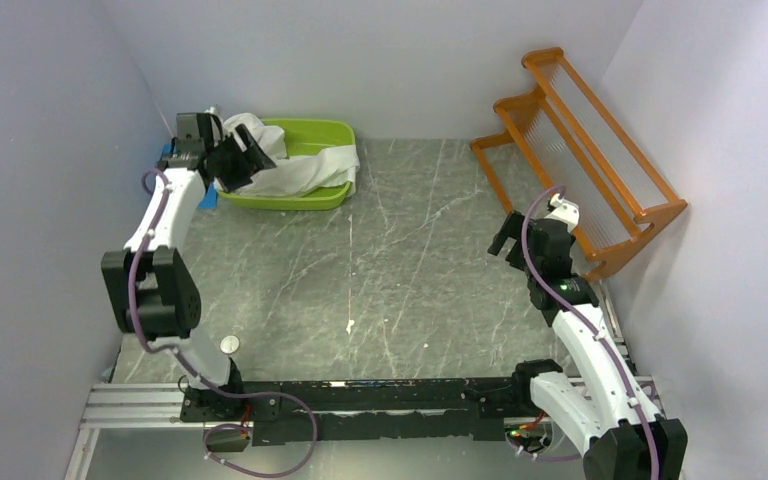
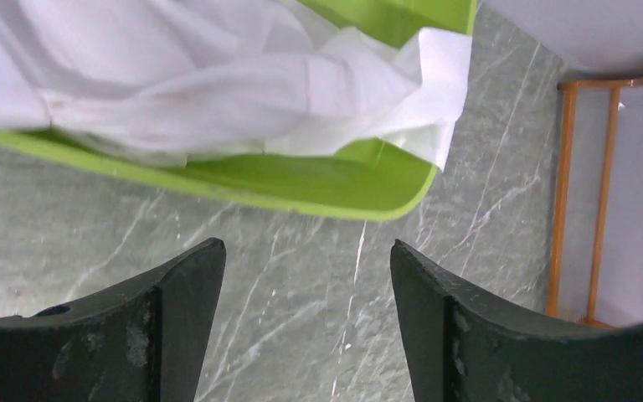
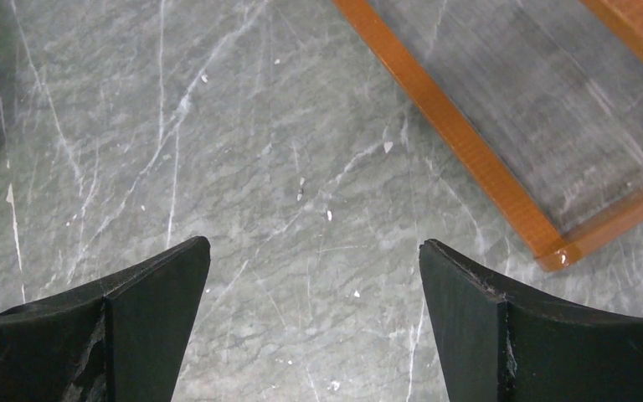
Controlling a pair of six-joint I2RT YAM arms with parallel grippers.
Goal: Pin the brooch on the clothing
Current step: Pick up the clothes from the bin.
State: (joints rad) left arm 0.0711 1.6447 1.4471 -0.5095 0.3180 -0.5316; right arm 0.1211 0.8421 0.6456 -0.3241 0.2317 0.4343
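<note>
White clothing [image 1: 295, 168] in tub [image 1: 332, 128] | left end effector [image 2: 306, 251], right end effector [image 3: 314, 244]: spread wide, apparently empty

- A green tub [image 1: 300, 200] sits at the back of the grey table [image 1: 410, 280].
- An orange wooden rack [image 1: 640, 238] stands on the right, near the wall.
</note>
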